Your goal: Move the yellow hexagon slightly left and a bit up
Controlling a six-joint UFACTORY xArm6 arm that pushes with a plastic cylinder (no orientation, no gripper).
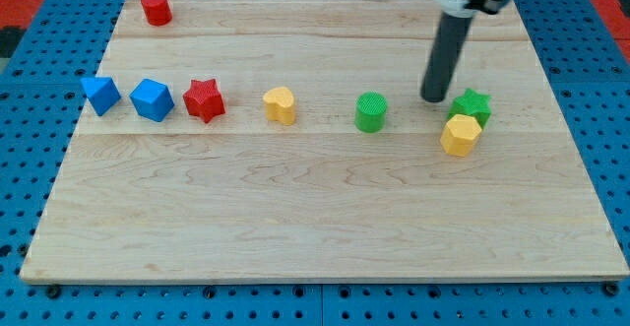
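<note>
Overhead, the arm enters from the view's top right, its dark rod standing almost upright with only a slight lean, and my tip (434, 97) rests on the wooden desk (315, 218). This tool has no jaws to open or close and grips nothing; it is a bare rod touching no block. The tip sits just to the left of the green star (472, 104) and above and a little left of the yellow hexagon (461, 135), with a small gap to each. The yellow hexagon lies toward the desk's right side, pressed against the lower edge of the green star. To the tip's left stands a green cylinder (371, 112), near but apart. Farther left along the same row come a yellow heart-like block (281, 104), a red star (204, 99), a blue cube (152, 99) and a blue triangular block (100, 95). A red cylinder (156, 8) stands alone at the top left corner.
</note>
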